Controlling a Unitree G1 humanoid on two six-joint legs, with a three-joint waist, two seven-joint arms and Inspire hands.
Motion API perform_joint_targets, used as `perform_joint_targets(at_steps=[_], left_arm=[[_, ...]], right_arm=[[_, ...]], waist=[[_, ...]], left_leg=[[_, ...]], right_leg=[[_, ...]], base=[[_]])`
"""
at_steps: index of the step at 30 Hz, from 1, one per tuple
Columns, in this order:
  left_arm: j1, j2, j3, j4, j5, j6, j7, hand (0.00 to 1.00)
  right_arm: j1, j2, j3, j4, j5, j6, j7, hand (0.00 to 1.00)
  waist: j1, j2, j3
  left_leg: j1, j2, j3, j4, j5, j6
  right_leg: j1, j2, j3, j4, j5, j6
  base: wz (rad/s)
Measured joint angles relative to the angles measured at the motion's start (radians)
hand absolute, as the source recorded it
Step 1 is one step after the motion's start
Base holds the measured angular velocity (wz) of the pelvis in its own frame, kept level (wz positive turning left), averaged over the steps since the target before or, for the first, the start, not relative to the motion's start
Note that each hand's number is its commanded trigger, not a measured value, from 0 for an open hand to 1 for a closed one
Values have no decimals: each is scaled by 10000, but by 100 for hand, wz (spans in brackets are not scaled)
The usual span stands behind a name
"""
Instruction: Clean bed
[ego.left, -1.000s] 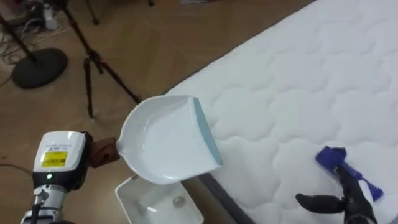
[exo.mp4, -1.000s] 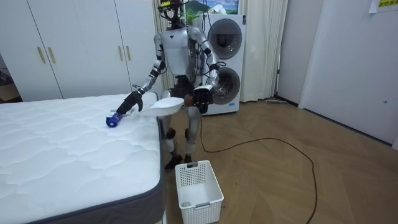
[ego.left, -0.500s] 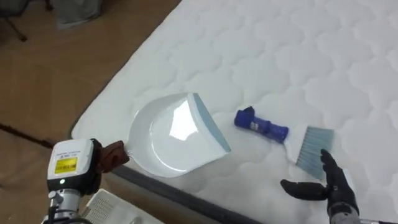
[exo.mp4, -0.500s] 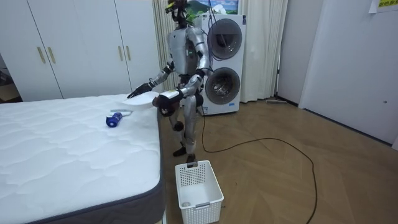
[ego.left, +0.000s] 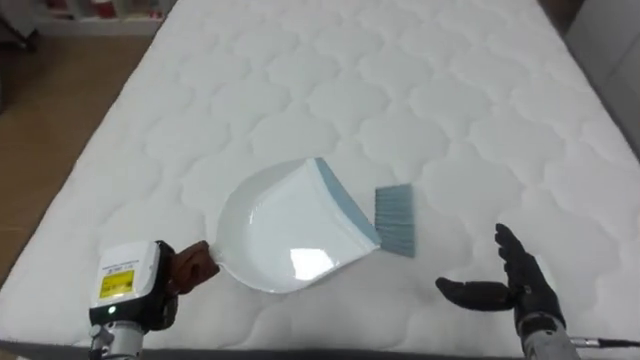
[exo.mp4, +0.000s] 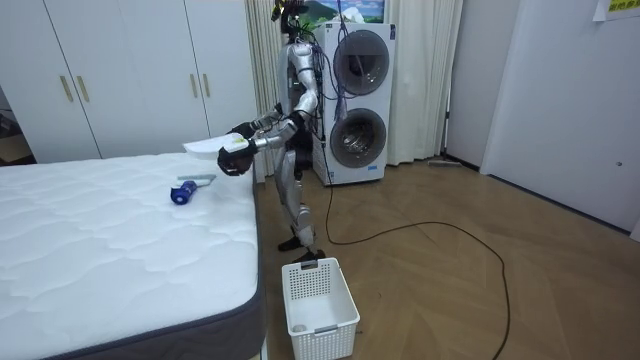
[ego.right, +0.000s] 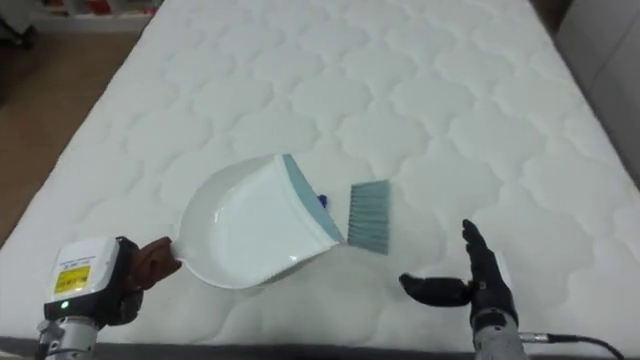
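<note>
A white basket (exo.mp4: 320, 297) sits on the wooden floor (exo.mp4: 450, 290). Behind me, two stacked washing machines (exo.mp4: 357, 105) stand between white wardrobes (exo.mp4: 120, 75) and a curtain (exo.mp4: 420, 80).

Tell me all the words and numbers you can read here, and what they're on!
Yellow label on the white box behind the left hand: dark print, too blurred to read.
Paper on the wall in the room view: too small to read.
Dustpan, brush, bed: no print on them.
</note>
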Motion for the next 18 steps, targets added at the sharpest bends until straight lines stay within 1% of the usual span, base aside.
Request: perform_joint_targets(at_steps=[1,2,3,4,5,6,9,11,13,14,15,16,18], left_arm=[[-35,-2,-52,0,0,-11,-1,100],[-55,-2,-89,-1,-9,-26,-1,100],[-90,-2,-189,0,-181,-67,-1,100],[-103,-6,-300,0,-394,-89,-3,100],[-104,-11,-312,0,-407,-110,-9,41],[-111,-10,-310,1,-395,-165,-29,0],[-176,-9,-186,12,-401,-290,-55,0],[-294,12,-119,18,-567,-355,-56,0],[-376,44,-42,17,-1157,-410,-54,0],[-397,42,21,17,-1226,-450,-54,0],[-485,43,112,17,-1375,-488,-54,0],[-557,42,224,16,-1368,-507,-54,0],[-571,44,304,20,-1390,-505,-54,0]], right_arm=[[1,-16,-9,-19,-54,0,-29,0],[10,-24,-14,-24,-54,5,-35,0],[60,-27,-14,-112,-83,33,-52,0],[157,-26,-12,-245,-82,48,-52,0],[187,-25,-12,-276,-90,54,-52,0],[240,-21,-25,-273,-157,102,-56,0],[380,25,-188,-239,-435,118,-151,0],[370,62,-298,-124,-470,118,-153,0],[363,167,-328,-94,-329,141,-161,0],[349,192,-323,-90,-284,141,-160,0],[301,214,-319,-56,-285,142,-151,0],[244,219,-320,-42,-308,155,-137,0],[231,223,-319,17,-320,162,-69,0]], waist=[[-231,23,27],[-296,42,38],[-449,93,67],[-484,159,67],[-475,184,55],[-481,211,57],[-515,204,74],[-478,220,98],[-447,253,141],[-430,244,173],[-377,252,224],[-286,267,233],[-272,283,238]], left_leg=[[48,10,4,-85,16,-28],[88,10,25,-153,20,-36],[134,17,67,-227,29,-49],[174,26,183,-306,43,-68],[182,33,253,-351,46,-73],[207,33,276,-394,57,-83],[269,-1,327,-367,55,-81],[322,-8,430,-359,44,-72],[382,-15,665,-337,-48,-38],[404,-12,771,-331,-64,-29],[402,-10,938,-291,-131,-19],[355,-11,1119,-260,-198,-15],[378,-13,1246,-260,-212,-10]], right_leg=[[-1,23,22,-6,1,-11],[-7,38,40,-26,3,-17],[-21,61,79,-103,5,-27],[-92,97,145,-115,8,-32],[-112,126,221,-104,11,-38],[-103,160,295,-86,18,-49],[-266,183,398,259,-109,-72],[-417,180,421,530,-172,-79],[-644,169,364,936,-291,-93],[-692,169,364,1032,-311,-97],[-757,160,273,1165,-348,-116],[-877,143,113,1284,-369,-138],[-844,117,-3,1193,-370,-145]], base=[[-4],[-7],[-20],[-26],[-34],[-32],[-23],[-21],[-28],[-38],[-46],[-45],[-26]])
